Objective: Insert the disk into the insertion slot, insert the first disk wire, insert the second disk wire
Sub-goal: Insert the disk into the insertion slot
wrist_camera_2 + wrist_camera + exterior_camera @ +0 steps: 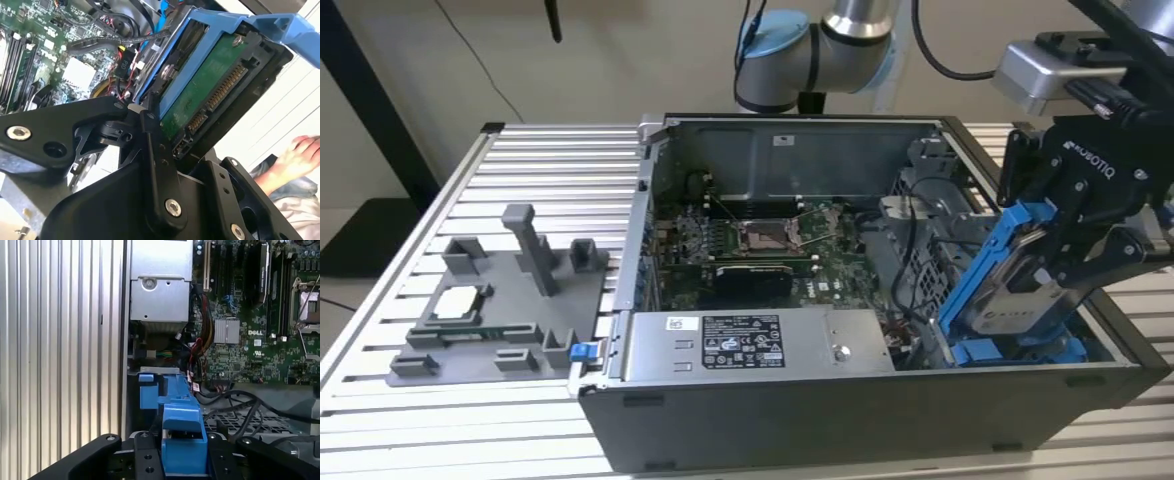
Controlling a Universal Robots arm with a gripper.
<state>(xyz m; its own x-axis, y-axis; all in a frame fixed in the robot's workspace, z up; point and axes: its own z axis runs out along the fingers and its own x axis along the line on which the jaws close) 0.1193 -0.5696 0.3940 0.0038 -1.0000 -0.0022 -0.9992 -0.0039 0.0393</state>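
My gripper [1062, 262] is shut on the disk [1023, 297], a silver drive in a bright blue carrier [983, 265]. The disk hangs steeply tilted over the corner of the open computer case at the exterior view's right. Its lower end is down by the blue rails of the insertion slot [1014, 351]. In the second wrist view the disk's green circuit board [210, 85] and its connector face the camera between my black fingers [152, 145]. In the first wrist view the blue carrier [182, 437] sits between my fingers. Black cables [240, 401] lie beside it; I cannot tell which are the disk wires.
A grey box with a white sticker [744, 343] lies along the case's front wall, with the motherboard [761, 240] behind it. A grey fixture [494, 310] with small parts stands on the slatted table [400, 400]. A person's hand [300, 155] shows beyond the disk.
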